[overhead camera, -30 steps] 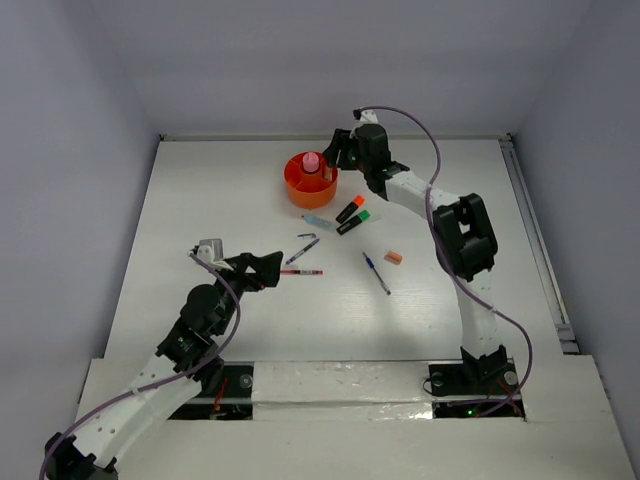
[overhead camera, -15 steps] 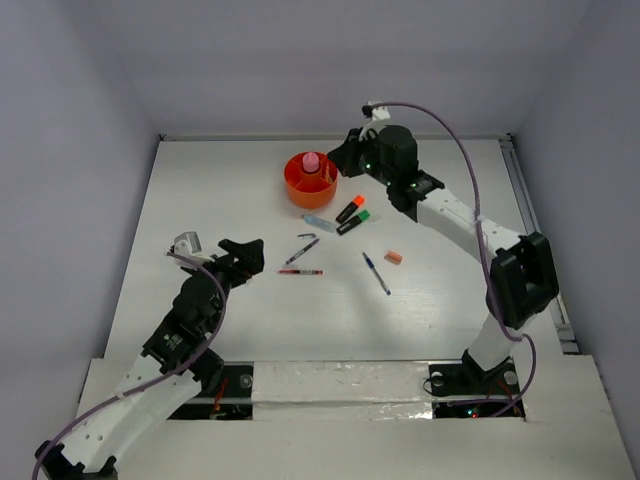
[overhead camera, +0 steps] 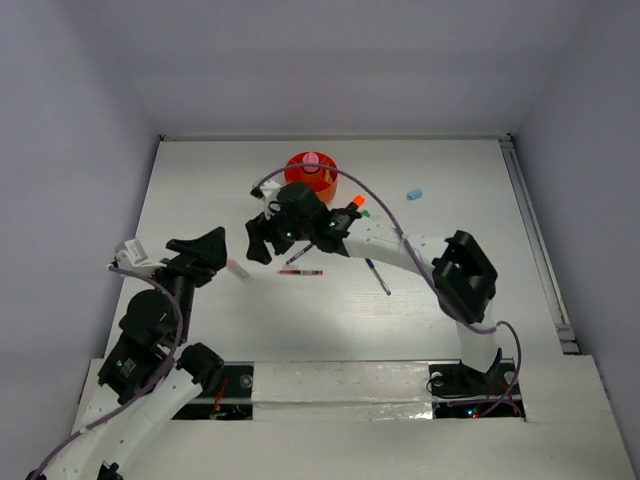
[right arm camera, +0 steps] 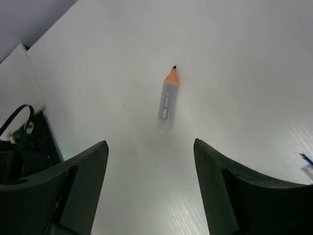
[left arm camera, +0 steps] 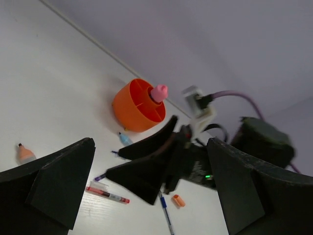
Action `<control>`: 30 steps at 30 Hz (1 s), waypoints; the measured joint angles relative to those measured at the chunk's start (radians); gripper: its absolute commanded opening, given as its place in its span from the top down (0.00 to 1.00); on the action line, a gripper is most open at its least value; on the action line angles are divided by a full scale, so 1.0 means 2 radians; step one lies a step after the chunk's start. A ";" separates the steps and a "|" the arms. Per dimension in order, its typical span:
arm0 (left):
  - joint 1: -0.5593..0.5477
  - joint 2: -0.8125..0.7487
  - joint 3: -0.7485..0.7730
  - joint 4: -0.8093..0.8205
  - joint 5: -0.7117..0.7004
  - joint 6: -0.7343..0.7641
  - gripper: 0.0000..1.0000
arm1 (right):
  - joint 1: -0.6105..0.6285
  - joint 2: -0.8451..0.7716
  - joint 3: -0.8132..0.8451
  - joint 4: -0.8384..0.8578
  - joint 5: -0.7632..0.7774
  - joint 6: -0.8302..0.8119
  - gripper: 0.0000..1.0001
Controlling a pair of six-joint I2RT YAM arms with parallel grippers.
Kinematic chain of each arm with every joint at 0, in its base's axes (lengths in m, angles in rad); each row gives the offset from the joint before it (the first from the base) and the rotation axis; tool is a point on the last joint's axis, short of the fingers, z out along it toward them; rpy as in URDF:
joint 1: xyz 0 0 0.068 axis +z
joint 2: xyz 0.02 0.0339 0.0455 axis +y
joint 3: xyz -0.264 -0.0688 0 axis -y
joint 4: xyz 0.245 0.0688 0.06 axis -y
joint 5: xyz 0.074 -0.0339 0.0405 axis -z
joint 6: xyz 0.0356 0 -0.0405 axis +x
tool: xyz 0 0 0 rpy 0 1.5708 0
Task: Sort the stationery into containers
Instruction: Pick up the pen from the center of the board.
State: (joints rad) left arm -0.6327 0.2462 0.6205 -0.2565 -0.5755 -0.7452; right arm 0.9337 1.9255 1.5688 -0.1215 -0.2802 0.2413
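The orange cup (overhead camera: 322,183) stands at the back middle with a pink bottle-like piece (overhead camera: 312,160) upright in it. My right gripper (overhead camera: 256,240) reaches across to the left, open and empty. On the table ahead of its jaws lies an orange-tipped marker (right arm camera: 167,103), also seen from above as the marker (overhead camera: 238,270). My left gripper (overhead camera: 213,250) is open and empty, just left of that marker. A red pen (overhead camera: 300,271), a dark pen (overhead camera: 300,254) and a blue pen (overhead camera: 377,275) lie mid-table. The arm partly covers an orange marker (overhead camera: 357,201) and a green marker (overhead camera: 364,212).
A small light-blue piece (overhead camera: 414,194) lies at the back right. In the left wrist view a light-blue marker (left arm camera: 124,139) lies in front of the cup (left arm camera: 138,105), and an orange eraser (left arm camera: 178,200) lies beside the blue pen (left arm camera: 165,218). Grey walls close in the table.
My right arm swung from the right side of the cup to the left front, its jaws now open. My left arm drew back to the left. A marker now lies between the grippers.
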 measured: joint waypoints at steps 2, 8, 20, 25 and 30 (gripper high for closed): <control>0.000 -0.010 0.021 -0.008 -0.006 0.003 0.01 | 0.015 0.036 0.036 -0.026 0.008 -0.010 0.19; 0.000 -0.040 0.037 -0.028 -0.025 0.014 0.01 | 0.048 0.145 0.150 -0.097 0.051 -0.030 0.19; 0.000 -0.047 0.041 -0.057 -0.027 0.028 0.01 | 0.073 0.316 0.360 -0.191 0.128 -0.050 0.33; 0.000 -0.054 0.041 -0.060 -0.028 0.027 0.01 | 0.080 0.337 0.388 -0.203 0.165 -0.060 0.44; 0.000 -0.054 0.041 -0.064 -0.026 0.022 0.01 | 0.085 0.342 0.392 -0.205 0.189 -0.066 0.80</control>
State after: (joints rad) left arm -0.6327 0.1379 0.7029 -0.3843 -0.6273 -0.7010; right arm 1.1038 2.6102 2.3535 -0.5323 0.0971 0.1089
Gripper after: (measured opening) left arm 0.990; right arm 0.338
